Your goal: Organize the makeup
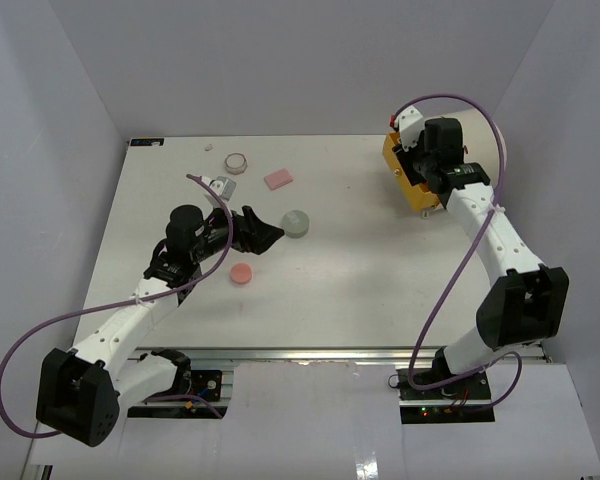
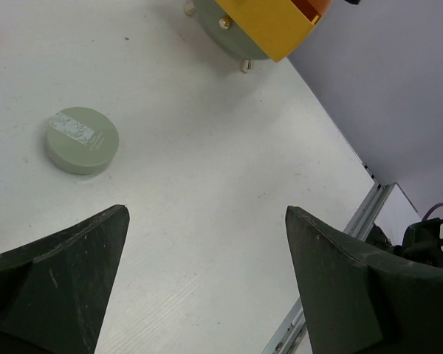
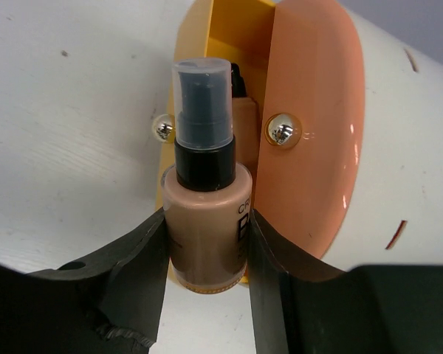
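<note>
My right gripper (image 3: 207, 247) is shut on a beige foundation bottle (image 3: 205, 221) with a black pump and clear cap. It holds the bottle upright at the open yellow drawer (image 3: 225, 33) of the cream case (image 3: 399, 147), beside its orange front (image 3: 310, 133). Another beige bottle (image 3: 245, 114) stands inside the drawer. My left gripper (image 2: 207, 243) is open and holds nothing, high over the table. A grey-green compact (image 2: 81, 140) lies ahead of it to the left. From above, the left gripper (image 1: 270, 232) sits just left of that compact (image 1: 296, 223), with a pink disc (image 1: 241, 273) in front of it.
A pink rectangular pad (image 1: 278, 179), a small round jar (image 1: 236, 160) and a small grey item (image 1: 220, 186) lie at the back left. The case (image 1: 412, 182) stands at the back right under my right gripper (image 1: 412, 158). The table's metal front rail (image 2: 369, 214) runs along the near edge.
</note>
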`<state>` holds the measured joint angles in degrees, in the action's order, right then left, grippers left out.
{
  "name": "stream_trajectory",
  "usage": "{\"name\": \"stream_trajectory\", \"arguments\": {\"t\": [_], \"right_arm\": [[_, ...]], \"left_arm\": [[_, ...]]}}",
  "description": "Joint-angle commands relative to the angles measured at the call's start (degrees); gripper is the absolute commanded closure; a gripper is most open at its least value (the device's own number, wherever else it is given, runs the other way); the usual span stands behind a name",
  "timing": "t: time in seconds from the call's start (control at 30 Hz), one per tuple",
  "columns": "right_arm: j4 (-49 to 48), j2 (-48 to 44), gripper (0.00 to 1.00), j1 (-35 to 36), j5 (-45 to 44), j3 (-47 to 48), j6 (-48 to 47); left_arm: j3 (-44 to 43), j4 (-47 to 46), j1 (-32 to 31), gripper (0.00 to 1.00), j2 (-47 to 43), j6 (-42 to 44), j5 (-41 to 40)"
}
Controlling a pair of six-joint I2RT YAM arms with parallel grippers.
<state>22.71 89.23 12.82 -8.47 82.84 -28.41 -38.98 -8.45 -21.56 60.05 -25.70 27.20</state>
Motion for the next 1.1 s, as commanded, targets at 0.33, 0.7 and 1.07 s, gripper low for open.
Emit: {"name": "stream_trajectory", "arguments": {"t": [0.33, 0.7, 1.07], "right_arm": [[0.3, 6.9, 0.47, 0.0, -10.6, 6.4, -2.1], [2.0, 3.4, 0.26, -0.1, -6.8, 5.1, -1.2], [16.0, 7.6, 0.83, 2.5, 21.8, 9.1, -6.1]], "left_arm": [[-0.2, 0.5, -0.1, 0.02, -4.1, 1.8, 3.5], [-0.1, 0.4, -0.1, 0.02, -3.6, 1.8, 3.9], [-0.2, 0.7, -0.1, 0.02, -3.6, 2.3, 3.3]]}}
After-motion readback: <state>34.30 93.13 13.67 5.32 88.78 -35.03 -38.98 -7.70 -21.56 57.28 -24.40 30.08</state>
